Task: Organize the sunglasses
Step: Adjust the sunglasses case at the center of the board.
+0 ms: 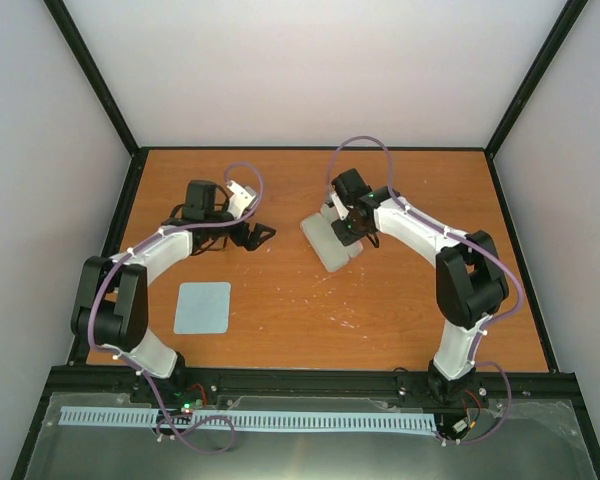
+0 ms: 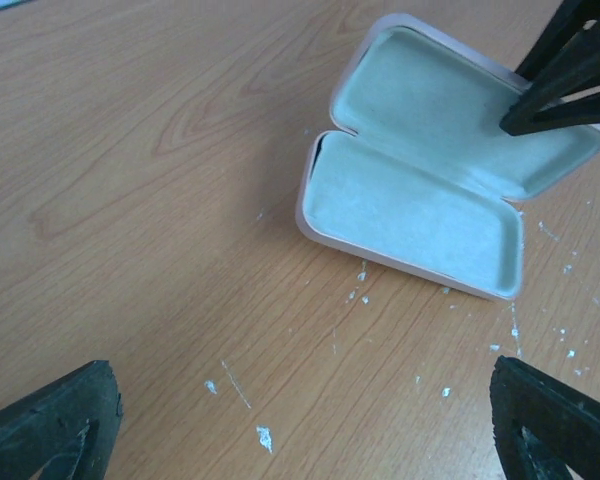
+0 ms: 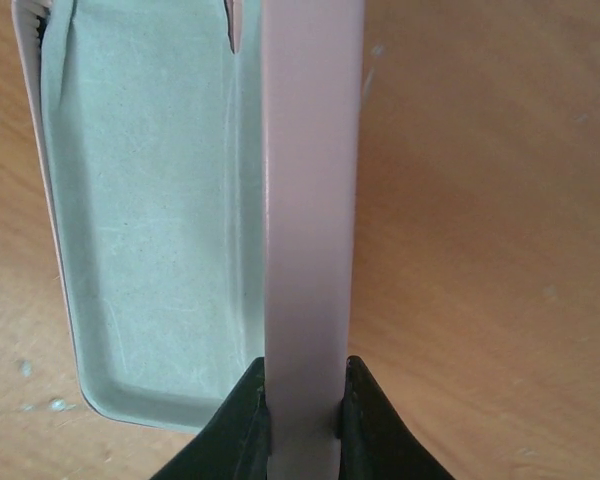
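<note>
The pink case (image 1: 325, 245) lies open on the table, its pale green lining empty (image 2: 410, 205). My right gripper (image 1: 352, 228) is shut on the raised pink lid (image 3: 310, 200), its fingertips (image 3: 248, 400) pinching the lid's edge. Its dark fingers also show in the left wrist view (image 2: 565, 75) over the lid. My left gripper (image 1: 257, 236) is open and empty, a little left of the case and above bare table (image 2: 300, 430). The sunglasses do not show plainly in any view. A thin dark shape by the left wrist (image 1: 172, 218) may be part of them.
A pale blue-grey square cloth (image 1: 202, 307) lies flat at the near left. White scuffs mark the wooden table (image 2: 265, 437) in front of the case. Black frame rails (image 1: 310, 150) edge the table.
</note>
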`<action>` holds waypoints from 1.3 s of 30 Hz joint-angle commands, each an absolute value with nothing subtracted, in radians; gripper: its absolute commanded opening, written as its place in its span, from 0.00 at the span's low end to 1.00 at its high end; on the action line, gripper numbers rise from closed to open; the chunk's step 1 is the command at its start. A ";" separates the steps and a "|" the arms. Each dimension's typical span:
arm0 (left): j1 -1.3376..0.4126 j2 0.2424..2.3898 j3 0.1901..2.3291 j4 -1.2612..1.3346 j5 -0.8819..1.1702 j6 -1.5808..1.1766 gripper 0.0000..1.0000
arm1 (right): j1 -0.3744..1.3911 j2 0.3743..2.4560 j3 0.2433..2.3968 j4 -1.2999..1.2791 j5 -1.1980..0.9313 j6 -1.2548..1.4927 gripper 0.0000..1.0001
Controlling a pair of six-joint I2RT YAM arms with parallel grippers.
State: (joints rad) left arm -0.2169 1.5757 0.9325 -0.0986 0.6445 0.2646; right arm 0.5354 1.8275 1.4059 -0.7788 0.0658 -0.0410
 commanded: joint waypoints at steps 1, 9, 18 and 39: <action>-0.174 1.521 1.001 -0.111 0.702 0.257 0.99 | 0.543 1.774 1.443 -0.663 0.211 -0.205 0.06; 0.027 1.554 1.091 -0.190 0.830 0.250 1.00 | 0.555 1.731 1.412 -0.566 0.241 -0.573 0.03; 0.193 1.612 1.196 -0.291 0.914 0.328 0.99 | 0.556 1.711 1.364 -0.477 0.095 -1.041 0.03; 0.230 1.675 1.211 -0.361 0.946 0.391 0.99 | 0.491 2.177 1.850 -0.863 -0.146 -1.157 0.05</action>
